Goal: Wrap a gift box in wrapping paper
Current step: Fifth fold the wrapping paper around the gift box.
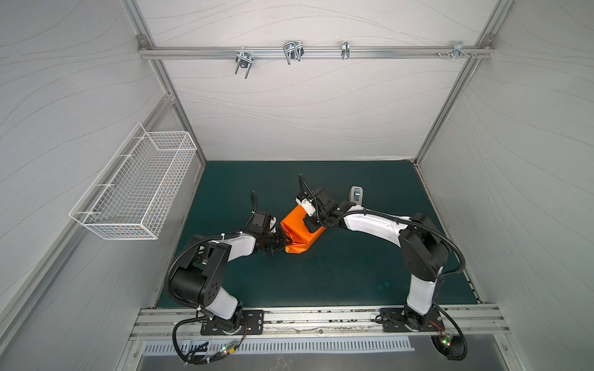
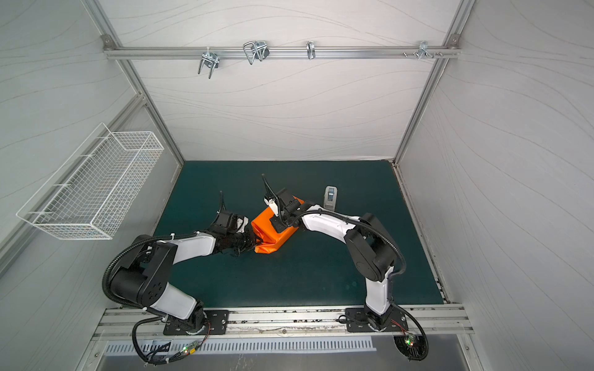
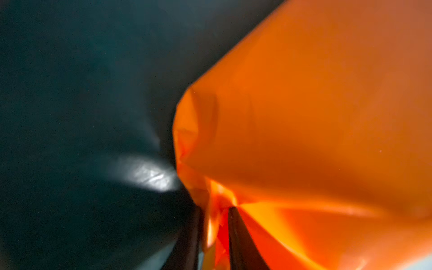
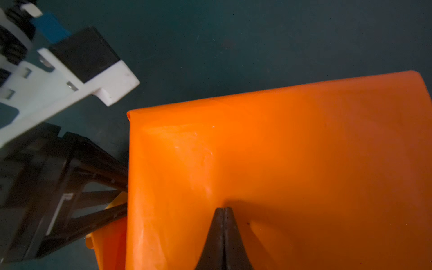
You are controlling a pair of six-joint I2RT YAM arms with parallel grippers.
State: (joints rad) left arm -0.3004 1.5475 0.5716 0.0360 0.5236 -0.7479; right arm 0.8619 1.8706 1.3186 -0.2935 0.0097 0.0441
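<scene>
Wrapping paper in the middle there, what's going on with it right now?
The wrapping paper is already folded into a box-shaped parcel on the green mat; the gift box itself is hidden underneath. The right gripper, shut, presses its tips on the parcel's top. The left gripper pinches a crumpled fold at the parcel's end. The tape dispenser stands apart, untouched, farther back on the mat.

Quick tally: two robot arms (image 1: 225, 247) (image 1: 369, 225), one sheet of orange wrapping paper (image 1: 297, 231), one tape dispenser (image 1: 356, 194), one white wire basket (image 1: 135, 189) — plus four metal hooks (image 1: 243, 61) (image 1: 292, 51) (image 1: 345, 49) (image 1: 458, 51) on one rail (image 1: 385, 51), one green mat (image 1: 337, 273).
</scene>
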